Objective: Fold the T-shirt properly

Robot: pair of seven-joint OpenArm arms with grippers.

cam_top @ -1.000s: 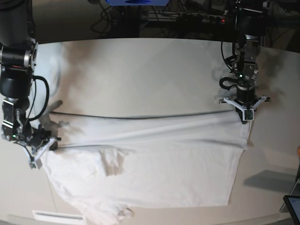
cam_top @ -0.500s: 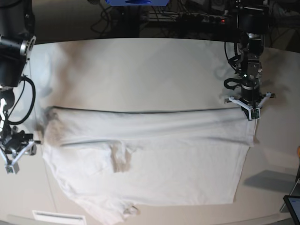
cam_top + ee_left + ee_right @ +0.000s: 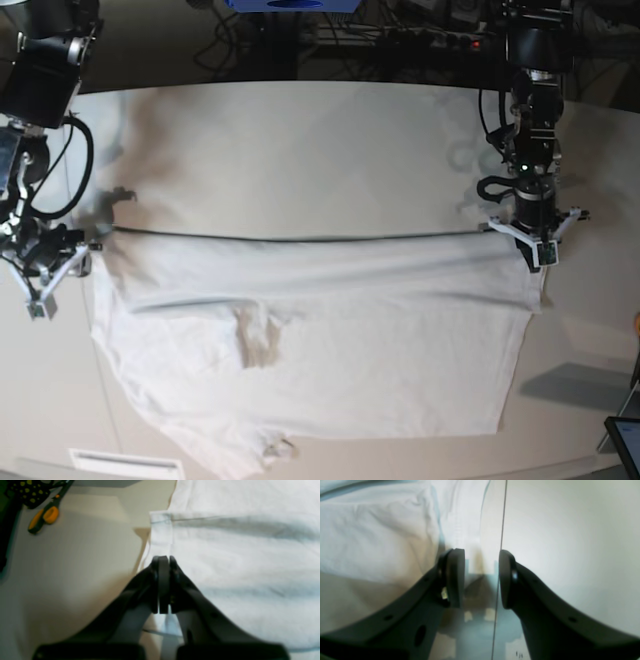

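Observation:
The white T-shirt (image 3: 330, 340) lies spread on the off-white table (image 3: 300, 150), its top part folded over along a straight edge. In the base view my left gripper (image 3: 540, 262) stands at the shirt's right-hand corner of that fold. The left wrist view shows the left gripper (image 3: 163, 560) shut on the T-shirt (image 3: 237, 562), with the hemmed corner sticking out past the tips. My right gripper (image 3: 40, 305) hangs just left of the shirt's left edge. In the right wrist view the right gripper (image 3: 481, 577) is open, with the T-shirt's edge and table seen between its fingers and the rest of the T-shirt (image 3: 370, 535) to their left.
Orange-handled scissors (image 3: 45, 515) and a black item with yellow dots (image 3: 30, 492) lie on the table beyond the shirt's corner. A dark tablet (image 3: 625, 440) sits at the near right edge. Cables and equipment fill the back behind the table.
My right gripper opened, let go of the shirt's left corner and moved off to the left. The left gripper pulled its corner slightly right, drawing the fold straighter.

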